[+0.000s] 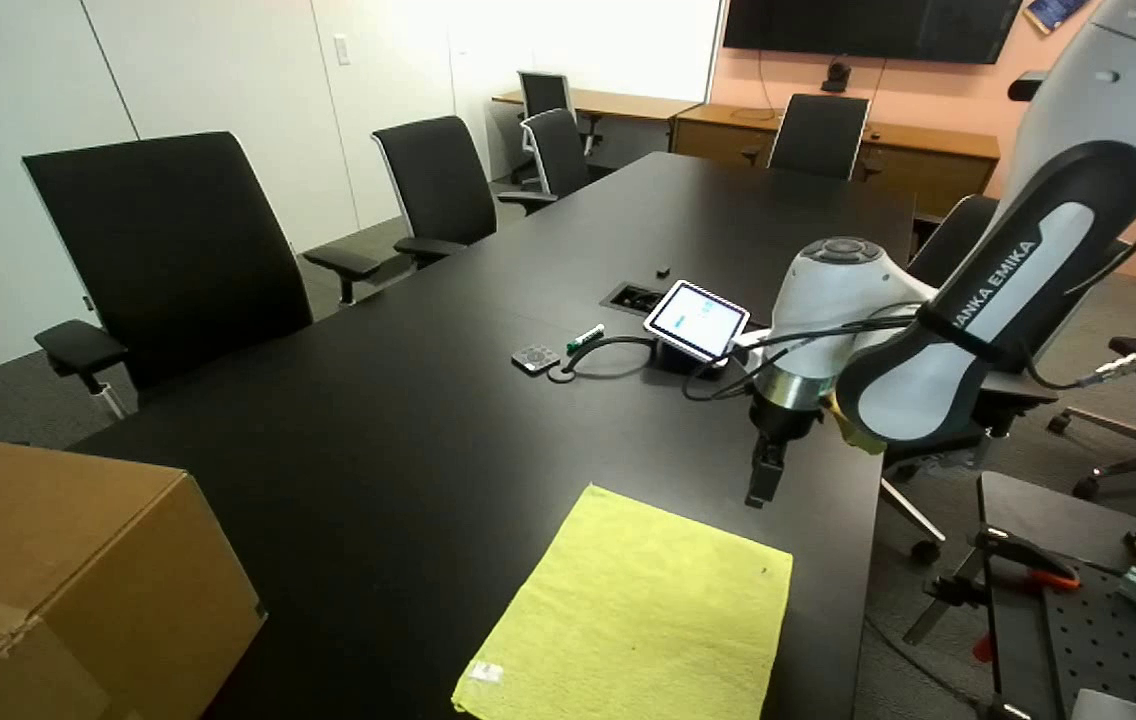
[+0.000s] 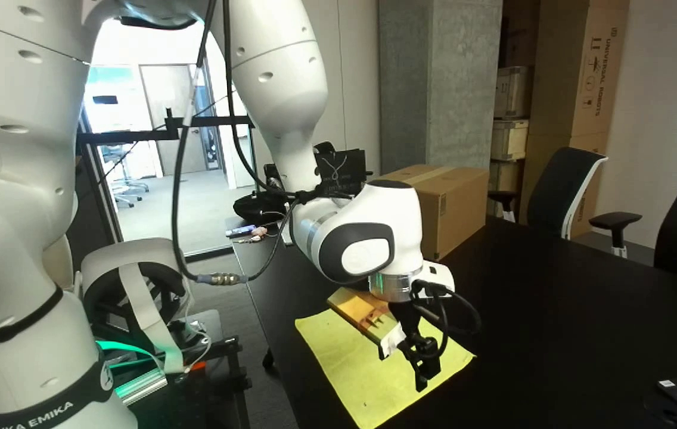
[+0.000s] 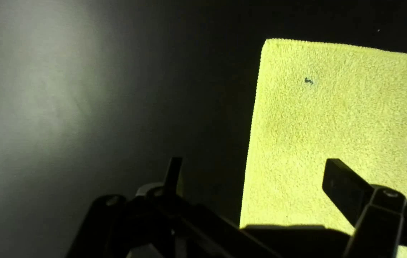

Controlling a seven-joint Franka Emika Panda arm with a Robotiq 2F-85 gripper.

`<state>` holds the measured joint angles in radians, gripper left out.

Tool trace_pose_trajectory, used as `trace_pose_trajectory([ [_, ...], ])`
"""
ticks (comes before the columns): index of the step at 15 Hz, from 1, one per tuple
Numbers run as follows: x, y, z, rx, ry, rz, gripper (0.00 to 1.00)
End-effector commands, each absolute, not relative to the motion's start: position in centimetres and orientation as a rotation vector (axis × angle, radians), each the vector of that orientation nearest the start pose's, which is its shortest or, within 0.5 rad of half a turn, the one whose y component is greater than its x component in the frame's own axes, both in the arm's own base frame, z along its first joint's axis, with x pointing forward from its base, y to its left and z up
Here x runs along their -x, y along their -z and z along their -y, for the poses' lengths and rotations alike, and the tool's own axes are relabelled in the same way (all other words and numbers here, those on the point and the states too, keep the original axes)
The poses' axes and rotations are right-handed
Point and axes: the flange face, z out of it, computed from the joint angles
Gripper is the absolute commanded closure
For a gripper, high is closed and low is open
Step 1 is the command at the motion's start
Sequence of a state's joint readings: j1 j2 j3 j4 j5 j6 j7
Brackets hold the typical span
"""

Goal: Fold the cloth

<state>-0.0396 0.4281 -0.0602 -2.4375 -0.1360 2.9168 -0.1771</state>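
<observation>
A yellow cloth lies flat and spread out on the black table; it shows in both exterior views (image 1: 648, 610) (image 2: 350, 363) and in the wrist view (image 3: 332, 118). It has a white tag near one corner and a small dark mark near another. My gripper (image 1: 763, 490) (image 2: 426, 378) points down, apart from the cloth and above the table near its edge. In the wrist view the gripper (image 3: 253, 170) is open and empty. One finger is over the bare table and the other over the cloth, with the cloth's edge between them. The cloth's near part is cut off in an exterior view.
A cardboard box (image 1: 78, 570) (image 2: 446, 202) stands on the table (image 1: 378, 480). A tablet (image 1: 698, 320), a green marker (image 1: 585, 338) and a small grey device (image 1: 535, 359) lie farther along. Chairs (image 1: 168, 260) line the table. A side cart (image 1: 1078, 620) stands beside it.
</observation>
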Motion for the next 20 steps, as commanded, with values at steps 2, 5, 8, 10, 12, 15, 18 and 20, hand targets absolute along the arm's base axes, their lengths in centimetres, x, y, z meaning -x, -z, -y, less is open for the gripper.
trace_pose_trajectory([
  [2,-48.5,-10.1,3.7,3.222,0.134,0.255,0.0],
  [5,-48.0,-7.7,3.1,3.23,0.089,0.221,0.0],
  [8,-47.5,-5.8,2.3,3.229,0.035,0.245,0.0],
  [10,-47.1,-4.8,2.0,3.216,-0.001,0.262,0.0],
  [12,-47.0,-4.1,1.9,3.213,-0.014,0.282,0.0],
  [15,-47.0,-3.8,1.4,3.164,-0.032,0.328,0.0],
  [18,-47.5,-3.4,0.7,3.122,-0.012,0.374,0.0],
  [20,-47.9,-2.5,0.8,3.127,-0.003,0.39,0.0],
])
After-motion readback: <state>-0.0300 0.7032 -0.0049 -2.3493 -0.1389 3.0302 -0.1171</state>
